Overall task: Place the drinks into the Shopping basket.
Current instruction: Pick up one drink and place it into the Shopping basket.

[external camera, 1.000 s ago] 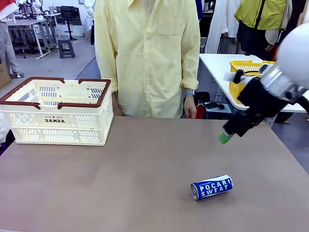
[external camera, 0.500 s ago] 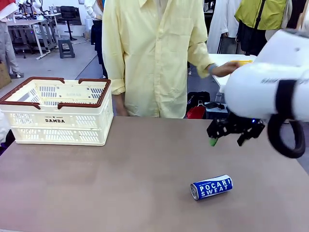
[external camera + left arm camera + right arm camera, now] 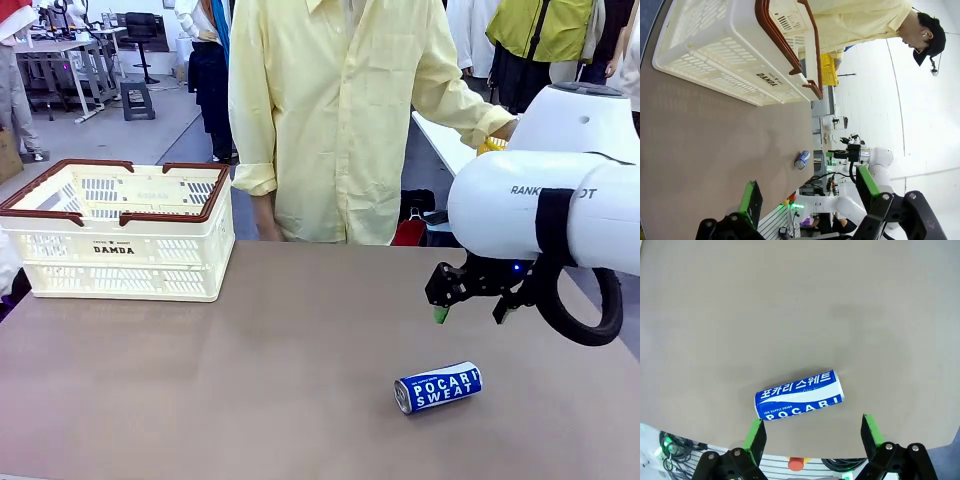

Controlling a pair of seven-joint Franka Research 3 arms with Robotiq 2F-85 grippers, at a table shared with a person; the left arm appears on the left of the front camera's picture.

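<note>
Lying on its side: the blue-and-white drink can (image 3: 438, 388) rests on the brown table (image 3: 250, 380), in the robot's right half, well apart from the Shopping basket (image 3: 120, 265) at the far left.
Long axis: in the front view it runs nearly left to right. The silver lid end points to the robot's left and sits a little nearer the camera, and "POCARI SWEAT" reads upright.
Right arm: the right end effector (image 3: 470, 313) hangs above the table just beyond the can, fingers spread, nothing between them.
Right wrist view: it adds the can's (image 3: 799, 396) Korean lettering above "POCARI". The can lies along the gap of the right end effector (image 3: 814, 436), closer to the picture-left pad (image 3: 757, 436).
Left wrist view: the left end effector (image 3: 809, 190) is spread and empty. The basket (image 3: 715, 55) looms close with its "DAMDA" mark, and the can (image 3: 801, 160) is small and far off.
Person: a person (image 3: 330, 120) in a yellow shirt stands at the table's far edge.
</note>
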